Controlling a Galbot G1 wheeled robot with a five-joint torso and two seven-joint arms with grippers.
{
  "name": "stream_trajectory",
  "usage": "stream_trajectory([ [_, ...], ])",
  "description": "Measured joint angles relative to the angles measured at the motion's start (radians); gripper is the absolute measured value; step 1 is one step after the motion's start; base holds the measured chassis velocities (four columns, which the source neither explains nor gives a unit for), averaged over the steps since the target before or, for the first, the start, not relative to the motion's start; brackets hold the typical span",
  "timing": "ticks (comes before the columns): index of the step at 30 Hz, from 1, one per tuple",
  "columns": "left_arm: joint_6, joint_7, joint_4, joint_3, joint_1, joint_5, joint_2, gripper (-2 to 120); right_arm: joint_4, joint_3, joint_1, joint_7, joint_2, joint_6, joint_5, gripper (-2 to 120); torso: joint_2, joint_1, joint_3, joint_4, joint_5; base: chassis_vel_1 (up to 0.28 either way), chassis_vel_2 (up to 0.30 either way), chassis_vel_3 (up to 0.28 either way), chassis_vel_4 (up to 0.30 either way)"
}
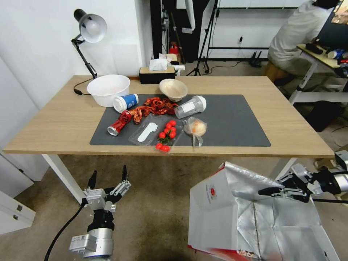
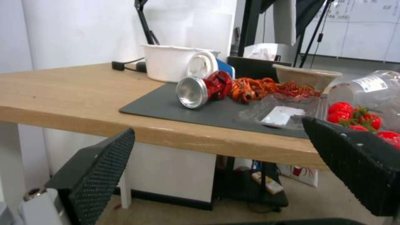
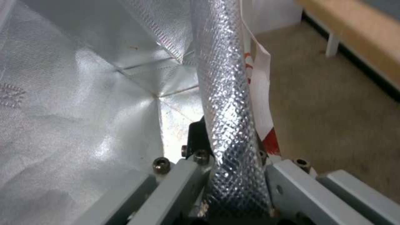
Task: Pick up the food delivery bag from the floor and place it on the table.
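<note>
The food delivery bag [image 1: 217, 214] is at the lower right, in front of the table [image 1: 58, 119] and below its top. It is white, with a small red round logo and an open, foil-lined mouth; its bottom runs past the picture's edge. My right gripper [image 1: 266, 191] is shut on the bag's far rim. In the right wrist view the folded foil rim [image 3: 227, 93] is pinched in the right gripper [image 3: 233, 162], above the floor [image 3: 333, 103]. My left gripper [image 1: 108, 174] hangs open over the floor [image 1: 159, 210], empty, before the table's front edge [image 2: 187, 137].
The dark mat [image 1: 232, 123] holds a red can [image 1: 119, 123], crawfish [image 1: 156, 106], tomatoes [image 1: 166, 134], cups, a tan bowl and a knotted plastic bag [image 1: 195, 127]. A white bowl [image 1: 108, 88] and lamp [image 1: 90, 27] stand back left. Table legs [image 1: 63, 175] flank the floor space.
</note>
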Motion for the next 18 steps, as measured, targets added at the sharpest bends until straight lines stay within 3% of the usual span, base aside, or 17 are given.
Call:
stream_trajectory([
  [6, 0.0, -0.002, 0.0, -0.006, 0.003, 0.002, 0.0, 100, 0.004, 0.044, 0.003, 0.0, 0.02, -0.028, 0.1, 0, -0.001, 0.0, -0.001, 0.0002, 0.0, 0.0, 0.0, 0.0, 0.0],
  [18, -0.009, -0.007, 0.007, -0.012, 0.006, 0.019, -0.007, 100, 0.003, 0.115, -0.003, 0.045, 0.082, -0.119, 0.438, 0, -0.002, -0.001, -0.001, 0.0, 0.0, 0.0, 0.0, 0.0, 0.0],
])
